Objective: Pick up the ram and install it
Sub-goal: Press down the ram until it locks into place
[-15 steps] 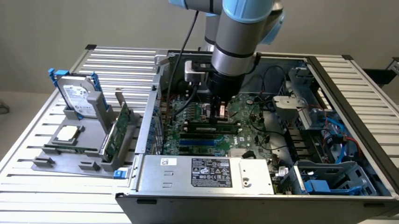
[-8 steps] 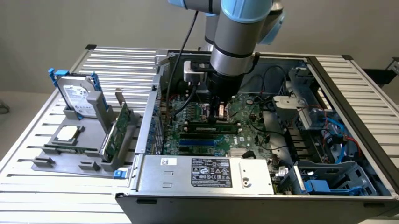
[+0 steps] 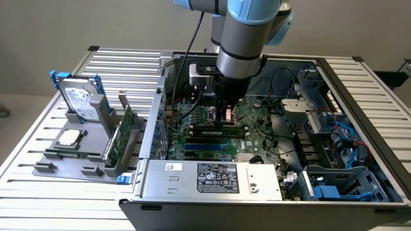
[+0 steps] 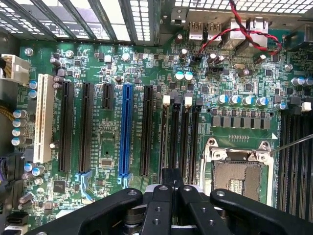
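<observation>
I have the arm down inside the open computer case [image 3: 270, 192], its jaws [image 3: 226, 114] closed just above the motherboard [image 3: 257, 137] in the middle of the exterior frame. Directly below them the ram [image 3: 220, 130], a thin dark-green stick, lies along the memory slots; I cannot tell whether the fingers touch it or whether it is fully seated.

Around the arm the case is crowded: a black cable runs down from the top of the frame, blue and red cables fill the drive bay at right, and the grey metal power supply [image 3: 212, 177] with its label sits at lower centre. At left on the slatted bench [image 3: 122, 67], a grey fixture [image 3: 70, 159] holds a hard drive [image 3: 82, 98] upright in a blue bracket, a square silver processor [image 3: 69, 138] and a green expansion card [image 3: 121, 132].

The wrist view adds what the arm hides: the black linkage of the jaws [image 4: 171, 183] drawn together, one blue slot [image 4: 126, 129] among black ones, a white slot [image 4: 44, 117], and the bare processor socket [image 4: 238, 178].
</observation>
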